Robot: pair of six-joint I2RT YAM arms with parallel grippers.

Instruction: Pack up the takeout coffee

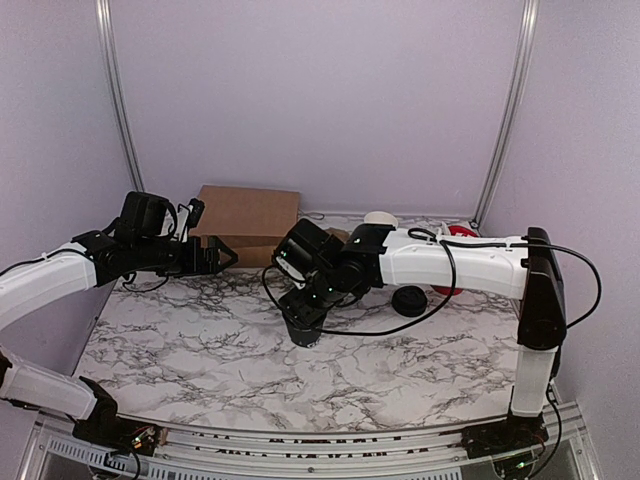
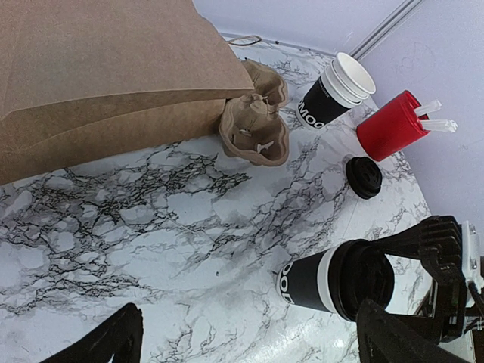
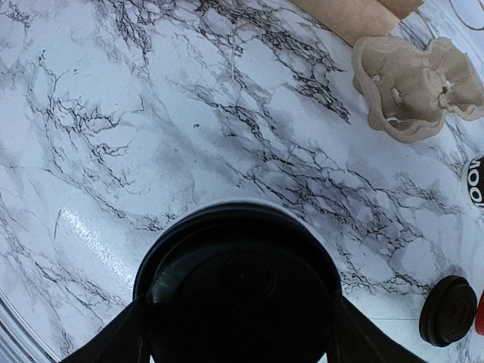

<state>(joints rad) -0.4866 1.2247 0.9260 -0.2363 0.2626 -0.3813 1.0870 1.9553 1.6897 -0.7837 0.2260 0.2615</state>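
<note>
a: from above, where's the coffee?
b: the cup sits mid-tabletop, under the right hand, which reaches across from the right. the left hand hangs by the paper bag at the back, well apart from the cup.
a: left wrist view?
b: its fingers are spread wide, nothing between them. ahead, the cup wears its lid, and the right hand is clamped around that top end. a loose lid, a red tub, a stack of cups and a pulp carrier lie beyond.
a: right wrist?
b: straight down on the lid, one finger pressed on either side, held partway apart by the cup's width. whether it's off the tabletop, can't tell.
a: how will it handle?
b: light, i'd guess. the thin paper wall dents, and the slick lid could pop. grip gently at the stiff rim under the lid and keep it upright into the bag.
</note>
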